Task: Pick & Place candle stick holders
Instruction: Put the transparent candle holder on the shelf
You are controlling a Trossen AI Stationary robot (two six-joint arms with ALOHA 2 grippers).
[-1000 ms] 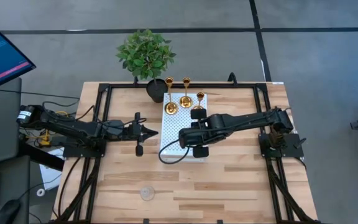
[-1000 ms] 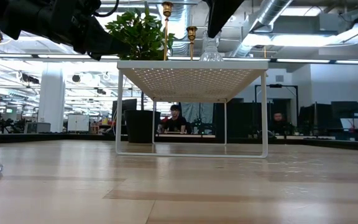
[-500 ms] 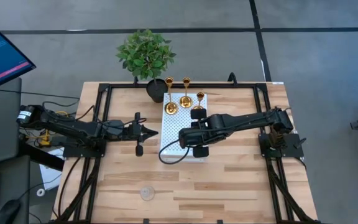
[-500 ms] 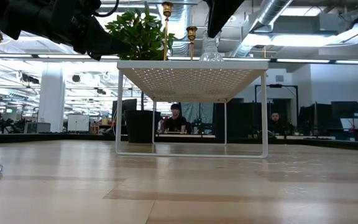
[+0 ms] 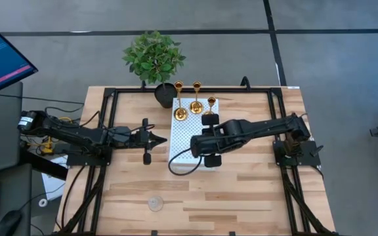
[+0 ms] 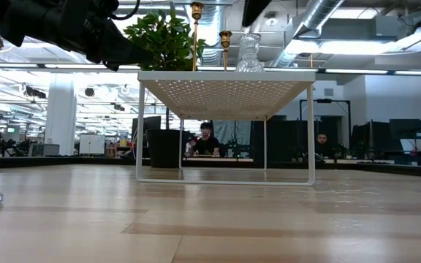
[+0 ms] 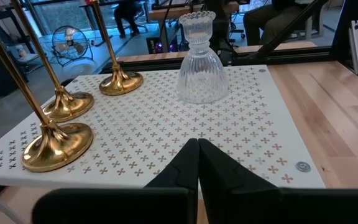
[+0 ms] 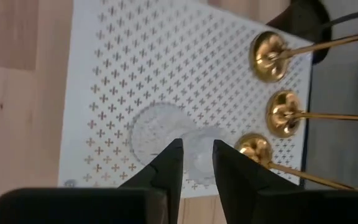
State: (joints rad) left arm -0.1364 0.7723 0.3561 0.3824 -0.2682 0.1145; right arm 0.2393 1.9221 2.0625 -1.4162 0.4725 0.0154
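wooden table [image 5: 241, 190] under me, white perforated board [image 7: 229, 134] raised on legs. three gold holders [image 8: 271, 48] in row along its far edge by plant [image 5: 153, 56]. clear glass holder [image 7: 201, 65] upright on board. my right gripper [image 8: 196, 163] above it, fingers parted, not touching. second glass holder [image 5: 154, 203] on table near front. my left gripper [image 7: 197, 162] beside board, fingers together, empty.

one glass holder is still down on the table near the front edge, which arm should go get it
Left, probably. The glass holder sits front-left on the table, nearer the left gripper, which waits shut. The right gripper hangs open over the white board, above the other glass holder.
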